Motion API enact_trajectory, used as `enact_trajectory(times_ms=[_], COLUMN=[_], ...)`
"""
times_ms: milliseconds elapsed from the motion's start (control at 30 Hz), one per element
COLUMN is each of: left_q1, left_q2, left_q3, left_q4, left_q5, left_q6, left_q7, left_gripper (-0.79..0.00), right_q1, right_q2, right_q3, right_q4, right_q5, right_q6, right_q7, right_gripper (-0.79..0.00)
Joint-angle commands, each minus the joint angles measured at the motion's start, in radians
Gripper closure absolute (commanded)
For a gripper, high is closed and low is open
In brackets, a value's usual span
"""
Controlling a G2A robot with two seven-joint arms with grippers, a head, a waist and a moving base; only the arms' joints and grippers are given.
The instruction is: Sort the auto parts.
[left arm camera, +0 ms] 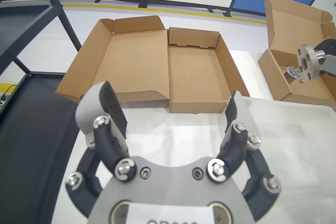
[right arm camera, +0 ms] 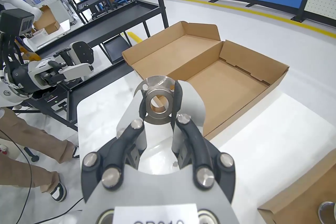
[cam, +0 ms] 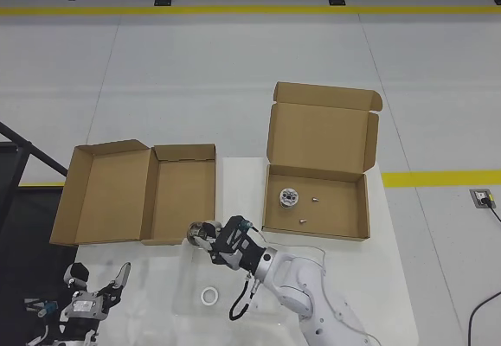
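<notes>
We hold a metal flange (right arm camera: 153,83) clamped in our right tool (right arm camera: 158,101) beside the empty cardboard box (right arm camera: 228,78); it likely goes inside next.

White table (cam: 384,277) carries two open cardboard boxes: left box (cam: 181,195), right box (cam: 337,203). White ring (cam: 208,297) lies before left box.
</notes>
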Motion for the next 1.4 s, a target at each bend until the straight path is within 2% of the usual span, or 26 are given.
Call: enact_trajectory(times_ms=[0,100,167,400,633,833,933,1167,1367], left_q1=[0.000,-0.008,-0.008,0.021,0.039,0.043,0.039,0.030,0.030], left_q2=[0.000,0.001,0.000,-0.004,-0.006,-0.006,-0.006,-0.006,-0.006], left_q3=[0.000,0.002,0.003,-0.021,-0.076,-0.102,-0.102,-0.090,-0.090], left_q4=[0.000,-0.003,-0.003,0.002,0.007,0.003,0.005,0.002,0.002], left_q5=[0.000,0.022,0.019,-0.015,-0.071,-0.085,-0.076,-0.044,-0.044], left_q6=[0.000,-0.015,-0.015,-0.003,-0.013,-0.037,-0.049,-0.070,-0.070], left_q7=[0.000,-0.013,-0.013,0.019,0.027,0.009,-0.004,-0.024,-0.024], left_gripper=[-0.785,-0.785,-0.785,-0.785,-0.785,-0.785,-0.785,-0.785,-0.785], right_q1=[0.025,0.114,0.196,0.485,0.674,0.746,0.761,0.757,0.757], right_q2=[-0.001,-0.020,-0.043,-0.164,-0.281,-0.367,-0.395,-0.406,-0.406], right_q3=[-0.019,-0.087,-0.143,-0.343,-0.424,-0.465,-0.476,-0.502,-0.502], right_q4=[0.003,0.053,0.119,0.449,0.810,1.019,1.076,1.107,1.107], right_q5=[-0.012,-0.032,-0.024,0.065,0.217,0.271,0.279,0.262,0.262], right_q6=[-0.009,0.044,0.125,0.365,0.351,0.362,0.379,0.453,0.453], right_q7=[-0.010,0.016,0.059,0.179,0.148,0.141,0.137,0.182,0.182], right_gripper=[0.000,0.000,0.000,0.000,0.000,0.000,0.000,0.000,0.000])
